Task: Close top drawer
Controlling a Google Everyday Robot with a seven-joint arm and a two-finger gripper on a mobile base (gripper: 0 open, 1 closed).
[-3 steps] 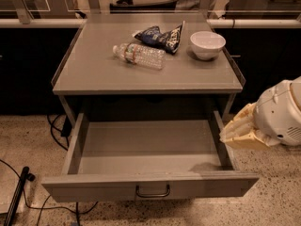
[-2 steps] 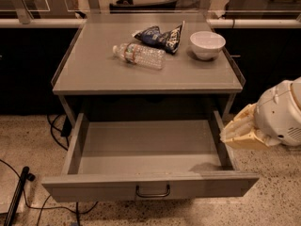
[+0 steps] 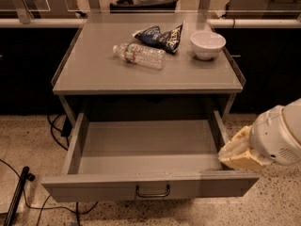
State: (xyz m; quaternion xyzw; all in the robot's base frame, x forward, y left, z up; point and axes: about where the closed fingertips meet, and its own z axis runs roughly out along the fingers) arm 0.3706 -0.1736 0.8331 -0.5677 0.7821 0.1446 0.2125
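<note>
Hanging low at the right edge of the view, our gripper (image 3: 236,150) sits just beside the right side wall of the top drawer (image 3: 146,142), near that wall's front end. We see it as a pale tan shape sticking out to the left from the rounded white housing of our arm (image 3: 278,138), and that housing sits just above the lower right corner. The arm reaches in from the right, roughly level with the drawer's rim, with the tan tip pointing toward the drawer. The gripper is pressed together, but we cannot tell whether it touches the drawer's wall.

The top drawer is pulled well out from under the grey cabinet top (image 3: 94,74). Its bare grey floor lies fully in sight, and its flat front panel runs across the bottom of the view. A small dark loop handle (image 3: 153,191) sits at the middle of that panel.

On the cabinet top, a clear plastic water bottle (image 3: 139,55) lies on its side. A dark blue snack bag (image 3: 160,36) lies just behind it. A white bowl (image 3: 207,44) stands upright near the back right corner.

Black cables (image 3: 56,128) trail over the speckled floor (image 3: 28,140) to the left of the drawer.
</note>
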